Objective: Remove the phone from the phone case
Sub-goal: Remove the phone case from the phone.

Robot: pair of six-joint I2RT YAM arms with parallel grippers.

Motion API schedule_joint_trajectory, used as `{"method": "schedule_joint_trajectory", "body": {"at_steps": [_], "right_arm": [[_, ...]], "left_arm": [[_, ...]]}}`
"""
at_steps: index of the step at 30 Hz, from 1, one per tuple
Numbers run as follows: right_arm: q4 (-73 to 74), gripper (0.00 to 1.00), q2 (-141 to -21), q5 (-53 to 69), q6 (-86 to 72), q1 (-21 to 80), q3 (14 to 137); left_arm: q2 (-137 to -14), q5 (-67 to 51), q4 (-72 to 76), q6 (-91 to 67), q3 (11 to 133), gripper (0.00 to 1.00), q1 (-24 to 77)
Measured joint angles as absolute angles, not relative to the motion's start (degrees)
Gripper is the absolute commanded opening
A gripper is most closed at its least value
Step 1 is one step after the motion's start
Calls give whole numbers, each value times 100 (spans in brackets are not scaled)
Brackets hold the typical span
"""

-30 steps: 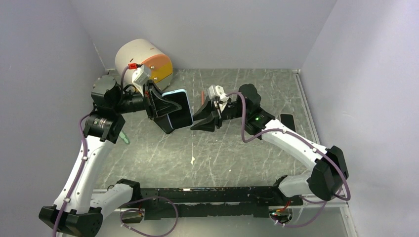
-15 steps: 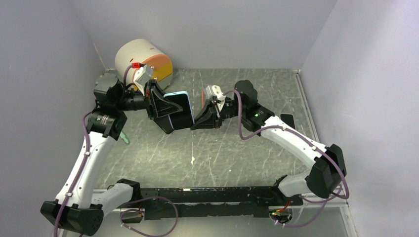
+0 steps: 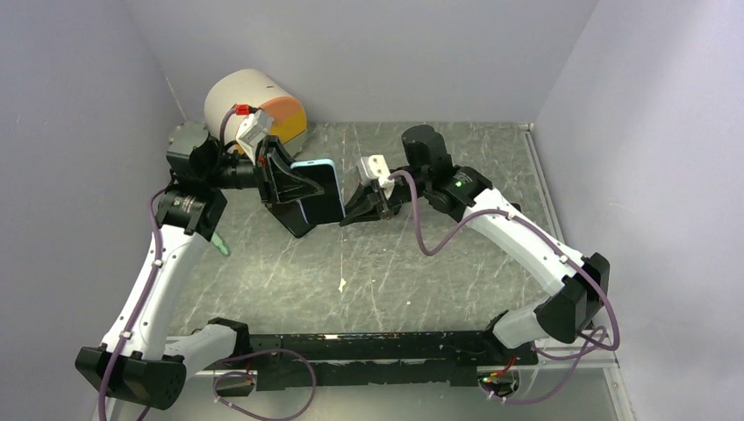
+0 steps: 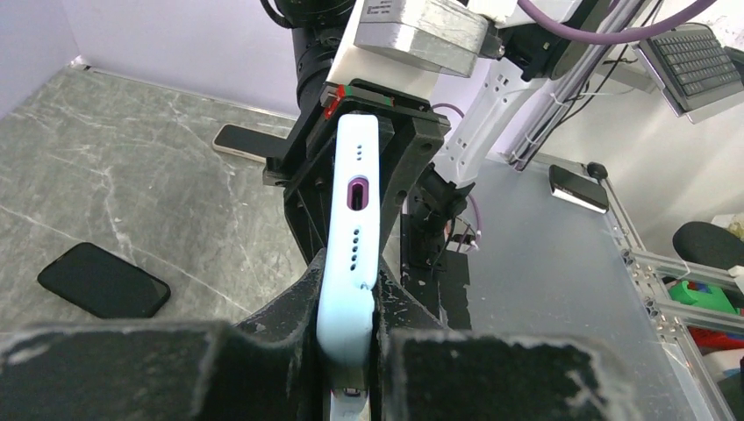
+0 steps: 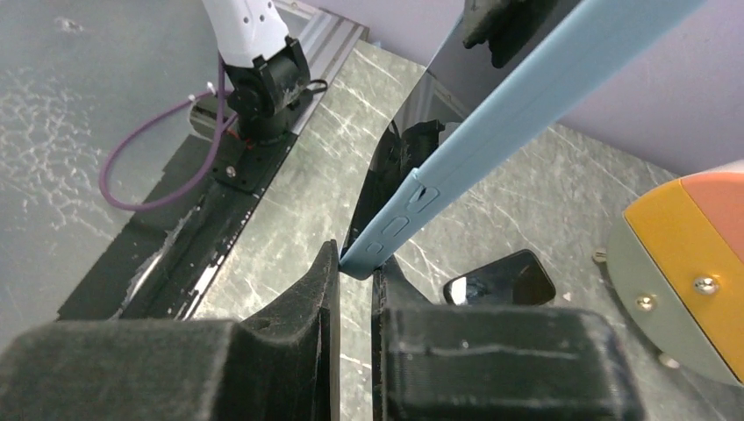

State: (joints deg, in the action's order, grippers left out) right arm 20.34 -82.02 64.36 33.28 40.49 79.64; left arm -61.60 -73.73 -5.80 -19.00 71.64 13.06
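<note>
The phone (image 3: 321, 203) sits dark-screened inside its pale blue phone case (image 3: 314, 165), held on edge above the table. My left gripper (image 3: 279, 186) is shut on the case's left end. In the left wrist view the case's port edge (image 4: 355, 219) runs up from between my left gripper (image 4: 349, 303). My right gripper (image 3: 351, 211) meets the case's right lower corner. The right wrist view shows that corner (image 5: 367, 254) pinched in my right gripper (image 5: 355, 263), and the screen (image 5: 412, 132) beside the case's edge.
A white drum with an orange and yellow face (image 3: 254, 105) stands at the back left. A spare black phone (image 5: 500, 279) lies on the table under the held one. Another black phone (image 4: 103, 281) and a pale-edged one (image 4: 250, 142) lie farther right.
My right gripper moved left to the case's corner and closed on it. The left arm carried the cased phone slightly back and kept its grip.
</note>
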Motion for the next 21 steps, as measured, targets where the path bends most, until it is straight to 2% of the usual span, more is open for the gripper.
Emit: {"method": "schedule_joint_trajectory", "body": {"at_steps": [9, 15, 21], "right_arm": [[3514, 0, -8407, 5634, 4740, 4364, 8646], [3892, 0, -8429, 5039, 5245, 4552, 8661], [3046, 0, -8486, 4180, 5596, 4534, 8556]], "left_arm": [[-6333, -7719, -615, -1820, 7172, 3, 1262], [-6512, -7828, -1044, -1680, 7194, 3, 1262], [-6530, -8195, -1192, -2202, 7201, 3, 1490]]}}
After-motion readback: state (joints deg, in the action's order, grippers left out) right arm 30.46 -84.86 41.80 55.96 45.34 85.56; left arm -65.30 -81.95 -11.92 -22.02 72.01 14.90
